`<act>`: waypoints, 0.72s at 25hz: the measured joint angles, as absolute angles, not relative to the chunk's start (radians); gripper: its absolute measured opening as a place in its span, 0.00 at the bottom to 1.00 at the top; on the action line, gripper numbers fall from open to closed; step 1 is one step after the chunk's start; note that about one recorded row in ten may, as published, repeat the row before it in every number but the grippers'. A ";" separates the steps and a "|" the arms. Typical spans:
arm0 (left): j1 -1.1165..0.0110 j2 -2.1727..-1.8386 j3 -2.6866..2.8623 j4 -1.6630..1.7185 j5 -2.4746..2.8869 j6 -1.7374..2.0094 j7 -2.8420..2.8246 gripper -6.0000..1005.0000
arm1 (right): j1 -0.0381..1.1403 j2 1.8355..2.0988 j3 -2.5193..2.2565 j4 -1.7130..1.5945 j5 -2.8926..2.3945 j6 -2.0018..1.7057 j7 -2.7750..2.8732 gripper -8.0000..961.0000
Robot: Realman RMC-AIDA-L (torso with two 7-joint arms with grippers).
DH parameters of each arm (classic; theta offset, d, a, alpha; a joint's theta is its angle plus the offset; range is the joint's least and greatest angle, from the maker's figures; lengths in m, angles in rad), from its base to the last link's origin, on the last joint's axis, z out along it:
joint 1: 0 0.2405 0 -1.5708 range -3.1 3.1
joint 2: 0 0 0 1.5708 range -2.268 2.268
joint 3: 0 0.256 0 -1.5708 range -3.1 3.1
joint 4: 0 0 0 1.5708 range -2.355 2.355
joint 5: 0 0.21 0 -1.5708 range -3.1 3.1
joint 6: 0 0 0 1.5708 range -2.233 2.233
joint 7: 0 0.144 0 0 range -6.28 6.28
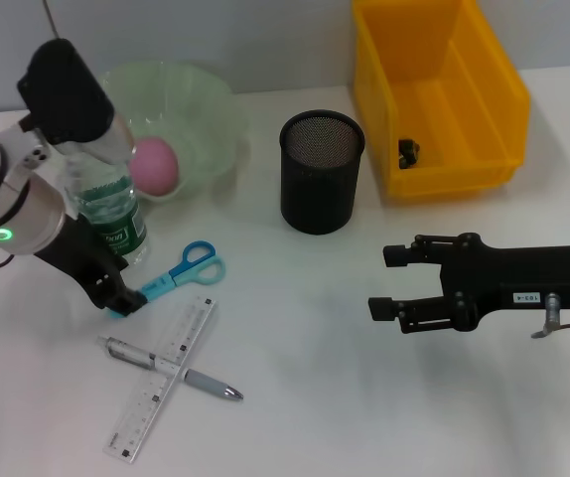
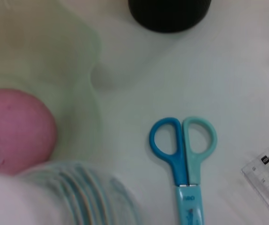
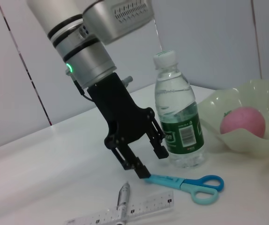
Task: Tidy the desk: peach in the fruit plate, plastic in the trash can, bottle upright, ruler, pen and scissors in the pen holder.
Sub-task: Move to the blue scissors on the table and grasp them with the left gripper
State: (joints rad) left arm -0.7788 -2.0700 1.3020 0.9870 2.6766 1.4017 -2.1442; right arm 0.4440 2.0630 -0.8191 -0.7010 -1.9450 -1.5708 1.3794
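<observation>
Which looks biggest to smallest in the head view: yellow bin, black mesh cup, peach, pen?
1. Yellow bin
2. Black mesh cup
3. Pen and peach: the pen is longer, the peach bulkier, so unranked.

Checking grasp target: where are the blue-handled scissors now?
Head view, robot's left side: the blue-handled scissors lie flat on the table beside the upright clear water bottle, above the transparent ruler, with the left gripper at their blade tip.

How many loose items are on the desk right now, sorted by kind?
Stationery: 3 (scissors, ruler, pen)
Fruit: 1 (peach)
Bottles: 1 (bottle)
Containers: 3 (plate, holder, bin)
Total: 8
</observation>
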 joint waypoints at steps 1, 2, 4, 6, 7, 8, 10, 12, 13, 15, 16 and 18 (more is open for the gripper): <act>-0.786 -2.070 1.317 0.983 2.683 1.402 -2.157 0.42 | 0.444 2.063 -0.819 -0.701 -1.945 -1.571 1.379 0.85; -0.802 -2.070 1.335 0.972 2.696 1.402 -2.178 0.44 | 0.444 2.063 -0.819 -0.701 -1.945 -1.572 1.378 0.85; -0.814 -2.071 1.340 0.961 2.701 1.403 -2.186 0.49 | 0.443 2.063 -0.819 -0.701 -1.946 -1.572 1.377 0.85; -0.823 -2.071 1.342 0.955 2.707 1.404 -2.191 0.53 | 0.443 2.063 -0.819 -0.701 -1.946 -1.573 1.376 0.85; -0.827 -2.072 1.344 0.952 2.710 1.404 -2.194 0.55 | 0.441 2.063 -0.819 -0.701 -1.947 -1.573 1.375 0.85; -0.831 -2.072 1.346 0.951 2.712 1.406 -2.196 0.56 | 0.441 2.063 -0.819 -0.701 -1.947 -1.573 1.375 0.85; -0.837 -2.074 1.355 0.950 2.714 1.411 -2.197 0.60 | 0.440 2.063 -0.819 -0.701 -1.948 -1.573 1.374 0.85; -0.841 -2.074 1.363 0.950 2.714 1.414 -2.199 0.62 | 0.440 2.063 -0.819 -0.701 -1.948 -1.573 1.374 0.85; -0.843 -2.075 1.367 0.950 2.714 1.414 -2.200 0.62 | 0.440 2.063 -0.819 -0.701 -1.948 -1.573 1.374 0.85; -0.849 -2.075 1.375 0.942 2.716 1.414 -2.205 0.62 | 0.440 2.063 -0.819 -0.701 -1.949 -1.573 1.374 0.85; -0.852 -2.075 1.377 0.938 2.716 1.415 -2.206 0.62 | 0.440 2.063 -0.819 -0.701 -1.949 -1.573 1.374 0.85; -0.859 -2.075 1.379 0.926 2.718 1.415 -2.207 0.62 | 0.440 2.063 -0.819 -0.700 -1.953 -1.572 1.374 0.85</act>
